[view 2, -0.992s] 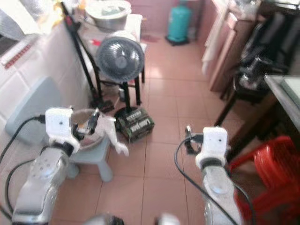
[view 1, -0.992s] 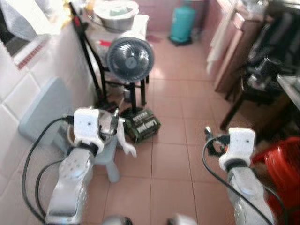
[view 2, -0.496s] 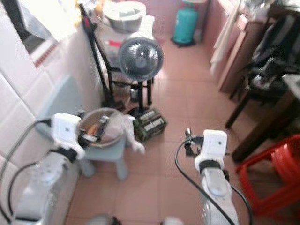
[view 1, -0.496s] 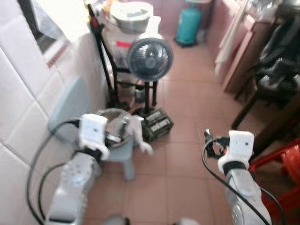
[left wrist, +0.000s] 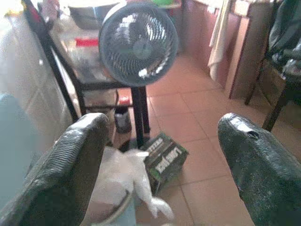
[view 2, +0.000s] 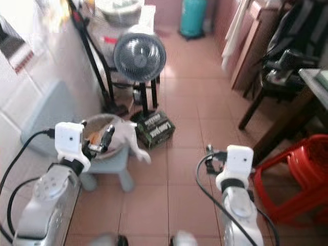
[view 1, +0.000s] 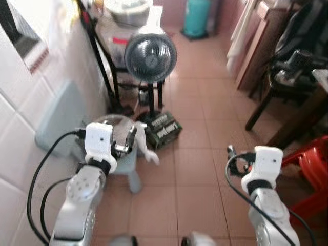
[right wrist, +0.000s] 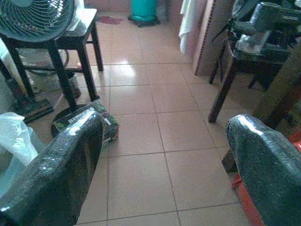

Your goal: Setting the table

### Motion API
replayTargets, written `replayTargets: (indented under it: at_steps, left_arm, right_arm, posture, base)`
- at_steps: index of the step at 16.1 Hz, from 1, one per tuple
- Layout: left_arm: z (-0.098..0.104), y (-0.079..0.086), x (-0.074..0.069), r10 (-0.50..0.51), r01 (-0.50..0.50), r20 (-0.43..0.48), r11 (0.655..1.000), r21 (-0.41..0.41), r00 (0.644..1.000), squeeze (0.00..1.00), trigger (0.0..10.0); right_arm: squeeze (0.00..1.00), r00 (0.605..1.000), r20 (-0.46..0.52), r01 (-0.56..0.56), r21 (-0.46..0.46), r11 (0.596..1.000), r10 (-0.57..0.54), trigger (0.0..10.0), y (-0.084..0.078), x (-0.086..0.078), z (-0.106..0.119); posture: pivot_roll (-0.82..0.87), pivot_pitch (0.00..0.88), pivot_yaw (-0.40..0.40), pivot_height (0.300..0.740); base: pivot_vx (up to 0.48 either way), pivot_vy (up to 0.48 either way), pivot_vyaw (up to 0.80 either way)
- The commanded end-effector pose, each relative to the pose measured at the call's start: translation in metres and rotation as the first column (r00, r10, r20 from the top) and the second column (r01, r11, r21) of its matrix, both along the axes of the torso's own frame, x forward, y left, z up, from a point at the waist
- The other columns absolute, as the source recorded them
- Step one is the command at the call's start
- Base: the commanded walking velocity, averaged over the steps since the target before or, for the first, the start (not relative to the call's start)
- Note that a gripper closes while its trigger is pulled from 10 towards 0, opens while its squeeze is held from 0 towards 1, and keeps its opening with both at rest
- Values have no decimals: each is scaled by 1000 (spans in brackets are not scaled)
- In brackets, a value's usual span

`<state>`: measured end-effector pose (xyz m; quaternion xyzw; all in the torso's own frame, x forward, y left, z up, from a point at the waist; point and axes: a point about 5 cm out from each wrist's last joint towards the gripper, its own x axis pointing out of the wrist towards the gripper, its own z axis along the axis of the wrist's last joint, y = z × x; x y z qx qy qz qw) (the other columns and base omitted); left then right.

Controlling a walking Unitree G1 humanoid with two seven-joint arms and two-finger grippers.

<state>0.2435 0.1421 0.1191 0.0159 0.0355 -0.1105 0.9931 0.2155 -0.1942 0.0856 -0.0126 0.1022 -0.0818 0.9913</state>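
Observation:
A metal bowl [view 2: 95, 134] with something orange inside sits on a small grey-blue stool [view 2: 110, 163] by the tiled wall. A white plastic bag [view 2: 128, 141] drapes over the bowl's right side. My left gripper [view 1: 129, 141] is held out in front of me, above the stool's edge and beside the bag. It is open with nothing between its fingers [left wrist: 70, 160]. My right gripper [view 1: 232, 154] hovers open and empty over bare floor tiles, well to the right of the stool, its fingers [right wrist: 66, 155] wide apart.
A standing fan [view 1: 150, 57] and a black stand with a metal basin [view 1: 125, 11] are behind the stool. A green box [view 1: 163, 128] lies on the floor by the fan's base. A teal gas cylinder [view 1: 197, 18] stands far back. On the right are dark furniture [view 1: 287, 77] and a red stool [view 2: 294, 179].
The whole picture has shifted as the camera swung. Both arms keep the same outstretched pose and both grippers stay open.

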Motion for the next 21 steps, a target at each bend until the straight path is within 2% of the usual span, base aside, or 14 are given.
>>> replayTargets:
  at_steps: [1,2,10,13,18,21]
  left_arm:
    - [1,2,0,11,-11,-14,1000,-2,1000,0,10000]
    - [-1,0,-1,-35,31,-55,997,-74,998,0,10000]
    - [3,-2,-1,-39,37,-28,998,-53,999,0,10000]
    - [2,4,0,-5,4,-26,998,-56,1000,0,10000]
    - [2,3,5,-33,31,-31,998,-54,999,0,10000]
    - [4,-1,3,-56,56,-4,997,-56,998,0,10000]
  right_arm:
    - [0,1000,5,-1,0,1000,1,10000,1,1,2]
    - [0,1000,4,12,-8,1000,-12,10000,-1,1,2]
    - [0,1000,20,20,3,1000,-20,10000,-3,3,6]
    - [0,999,47,22,25,999,-23,10000,-2,2,10]
    - [0,998,53,30,32,999,-32,10000,0,3,9]
    - [0,998,58,23,25,999,-24,10000,-2,4,10]
  posture:
    - [-20,34,18,740]
    - [-18,31,17,740]
    - [-22,29,10,740]
    - [-28,19,22,740]
    - [-32,7,31,740]
    - [-31,2,28,740]
  base:
    - [0,0,0]
    - [0,0,-800]
    - [0,0,-800]
    - [0,0,-800]
    - [0,0,-800]
    - [0,0,-800]
